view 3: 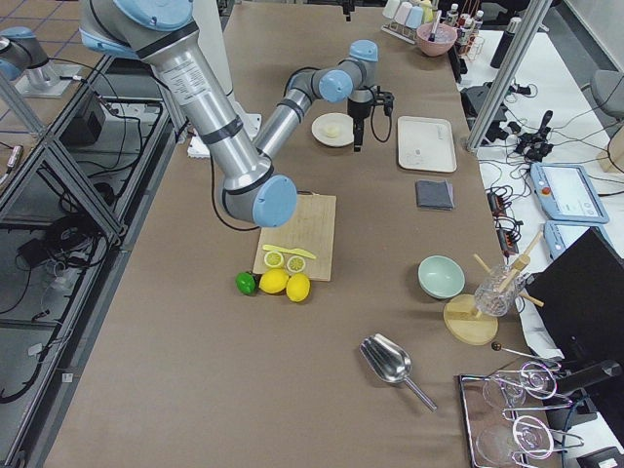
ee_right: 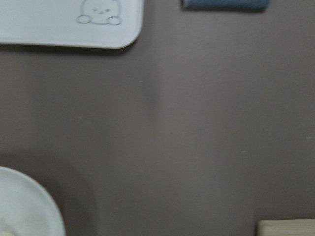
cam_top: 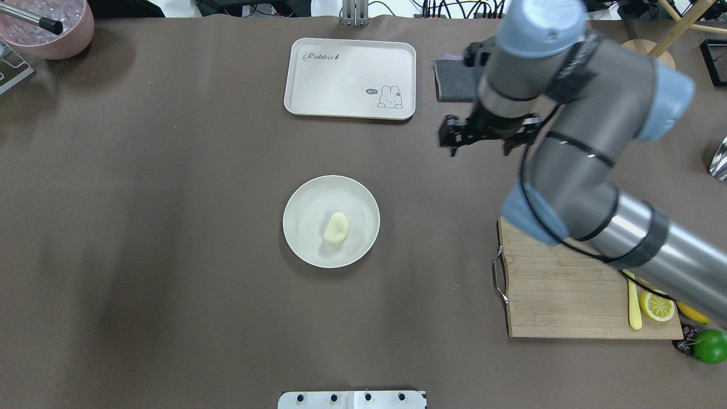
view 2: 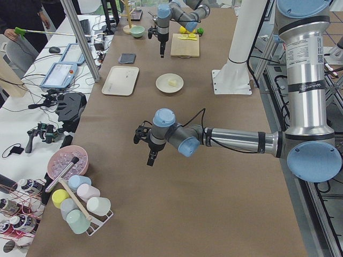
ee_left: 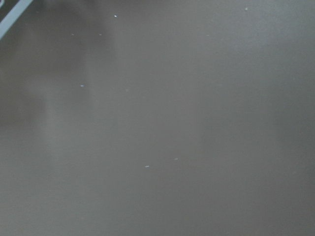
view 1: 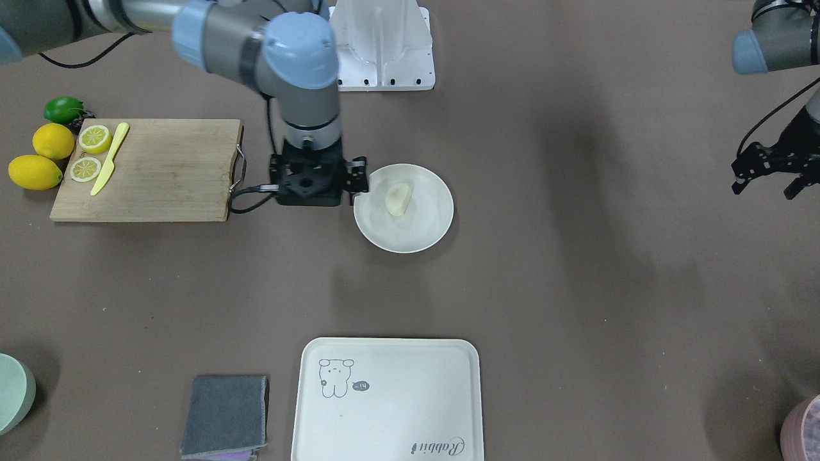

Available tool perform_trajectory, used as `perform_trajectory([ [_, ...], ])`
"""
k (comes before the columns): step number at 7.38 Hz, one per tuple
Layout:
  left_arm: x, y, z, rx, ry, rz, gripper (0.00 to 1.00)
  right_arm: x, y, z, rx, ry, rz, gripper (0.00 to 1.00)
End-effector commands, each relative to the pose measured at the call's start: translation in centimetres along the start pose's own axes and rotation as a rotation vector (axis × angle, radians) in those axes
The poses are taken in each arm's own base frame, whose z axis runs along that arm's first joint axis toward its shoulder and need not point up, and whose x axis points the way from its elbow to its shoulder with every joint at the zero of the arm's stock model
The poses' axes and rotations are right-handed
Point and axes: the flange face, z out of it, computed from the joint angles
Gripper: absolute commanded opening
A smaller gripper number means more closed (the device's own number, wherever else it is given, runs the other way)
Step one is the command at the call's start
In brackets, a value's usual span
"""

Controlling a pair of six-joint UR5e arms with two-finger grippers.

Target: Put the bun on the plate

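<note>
The bun [cam_top: 335,228] is down, lying close to the middle of the plate [cam_top: 301,244] on its side, clear of the raised rim all round, nothing touching it. So the placing looks done, and what's left, as I read it, is getting out cleanly. The right gripper [view 1: 312,182] hangs raised just off the plate's rim, on the side facing the cutting board [cam_top: 556,295], pointing straight down. Its claw is spread open; I see nothing carried in it, and its wrist camera catches only a sliver of the plate's edge. To finish well, the move calls for height first, straight up, then a swing away from the plate toward the cutting board, so no finger or the cable loop trailing beside the wrist clips the rim and slides the dish; a light plate like that would likely skid and roll the soft bun. No reason to go back in. Well away from the plate on the other side, the left gripper [view 1: 769,171] hangs over bare table, and its claw is open too. Beyond the plate, away from the robot, sit the tray [cam_top: 318,85] and a grey cloth [view 1: 224,416], both well apart from it.
</note>
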Motion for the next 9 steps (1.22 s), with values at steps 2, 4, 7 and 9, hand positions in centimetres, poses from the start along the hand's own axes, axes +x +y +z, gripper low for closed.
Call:
perform_trajectory([
  [2, -6.9, 0.2, -5.5, -0.046, 0.003, -0.020, 0.98, 29.0, -3.0, -3.0, -0.034, 0.055, -0.161, 1.00],
  [4, -8.3, -3.3, -8.8, -0.071, -0.013, -0.033, 0.98, 41.4, -1.5, -2.5, -0.076, 0.013, -0.173, 1.00],
  [7, -9.4, -2.6, -7.9, -0.101, -0.010, -0.052, 0.98, 51.9, 5.1, -0.2, -0.135, -0.010, -0.090, 1.00],
  [9, -9.3, -2.8, -7.7, -0.104, -0.016, -0.054, 0.98, 53.4, 6.7, 0.6, -0.154, -0.014, -0.054, 1.00],
])
